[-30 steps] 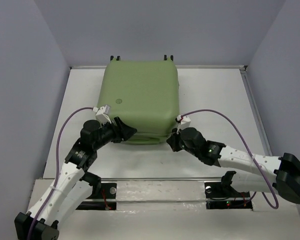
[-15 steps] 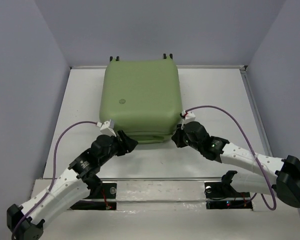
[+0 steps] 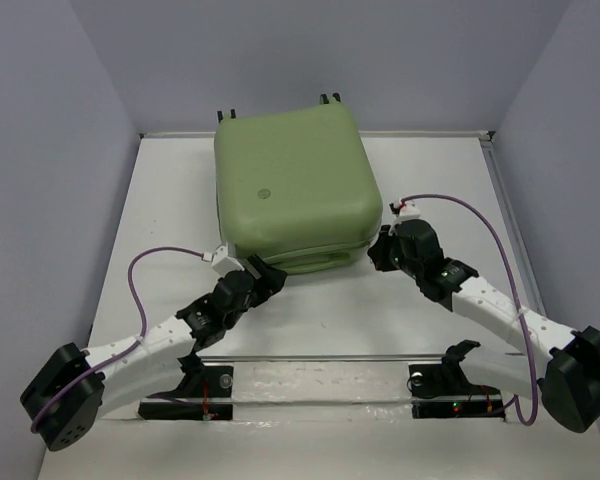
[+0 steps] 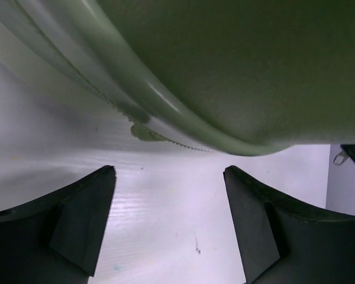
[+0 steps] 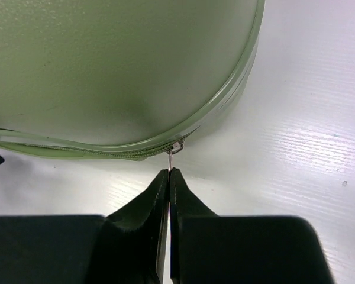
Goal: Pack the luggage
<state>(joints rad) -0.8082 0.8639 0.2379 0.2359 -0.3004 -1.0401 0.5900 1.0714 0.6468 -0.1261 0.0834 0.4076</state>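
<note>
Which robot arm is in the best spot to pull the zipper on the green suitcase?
The right arm, probably. The right tool is pinched shut on the little metal zipper pull at the near right corner of the luggage. The left tool hangs open by the near left corner, holding nothing.

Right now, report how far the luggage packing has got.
Done: the luggage lies with its lid down. In hand: the right claw is shut on the zipper pull at a near corner; the left claw stands open, holding nothing. Left: likely running the zip round; how much is closed is unclear.
</note>
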